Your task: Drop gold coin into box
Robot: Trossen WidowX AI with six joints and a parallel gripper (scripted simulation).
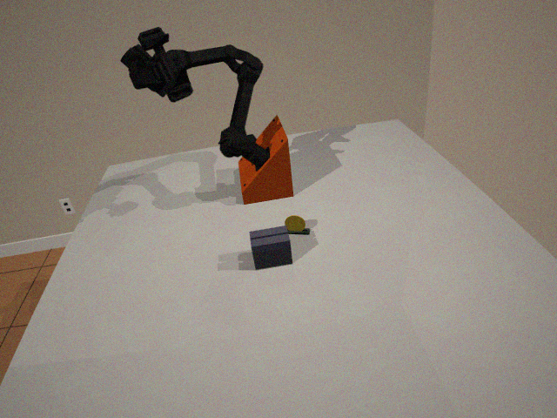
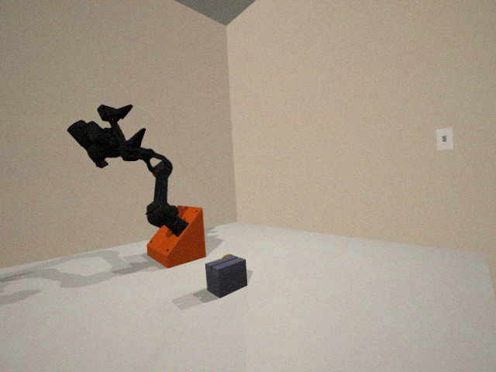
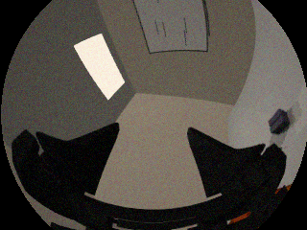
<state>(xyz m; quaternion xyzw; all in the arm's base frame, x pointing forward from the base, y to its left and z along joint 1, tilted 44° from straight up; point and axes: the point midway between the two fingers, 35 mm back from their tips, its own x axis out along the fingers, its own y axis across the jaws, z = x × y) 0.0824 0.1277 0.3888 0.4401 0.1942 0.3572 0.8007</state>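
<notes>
Near the bench's middle, the coin (image 1: 294,223) stands on edge in its holder (image 1: 305,232), just behind the box (image 1: 271,247) and in front of the mount (image 1: 267,171). High above, toward the far left corner, the tool (image 2: 128,124) is spread wide, empty. It should descend with fingers straddling the coin's faces.

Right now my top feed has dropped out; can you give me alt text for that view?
A gold coin stands on edge in its dark-green holder, just behind a closed grey box with a slot in its lid. The black arm's open, empty gripper is raised high, far from both, above its orange base.
</notes>
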